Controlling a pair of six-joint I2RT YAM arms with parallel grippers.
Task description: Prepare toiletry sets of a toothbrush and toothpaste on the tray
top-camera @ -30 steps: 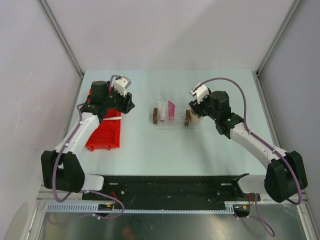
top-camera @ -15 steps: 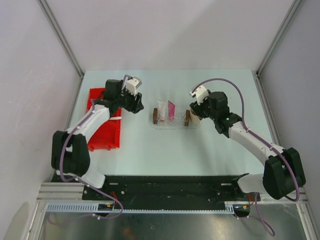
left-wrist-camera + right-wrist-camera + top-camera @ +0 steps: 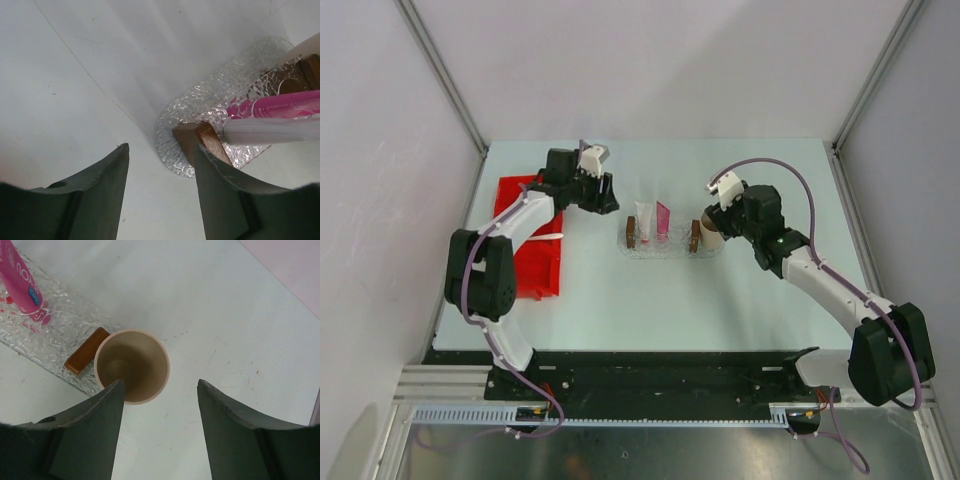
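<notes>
The left tool point(image 3: 160, 150) and right tool point(image 3: 160, 384) are both hanging released, grasping nothing. The white squeeze tube point(image 3: 644, 220) and magenta-pink squeeze tube point(image 3: 663, 218) are sitting on the clear plastic tray point(image 3: 200, 100). The thin white toothbrush point(image 3: 548, 236) is lying across the red bin point(image 3: 535, 270) at left. It is likely light, stiff and slippery, so pinching it mid-handle looks best.

Clear pebble-textured tray point(image 3: 220, 90), brown end block point(image 3: 200, 140), magenta-pink tube point(image 3: 280, 105), white tube point(image 3: 270, 131) ahead of dark left gripper point(image 3: 160, 147); plain tan cup point(image 3: 132, 365) before right gripper point(image 3: 159, 385).

Black-and-white arms point(image 3: 525, 215), purple cables point(image 3: 770, 162), dark-grey grippers point(image 3: 159, 150)
</notes>
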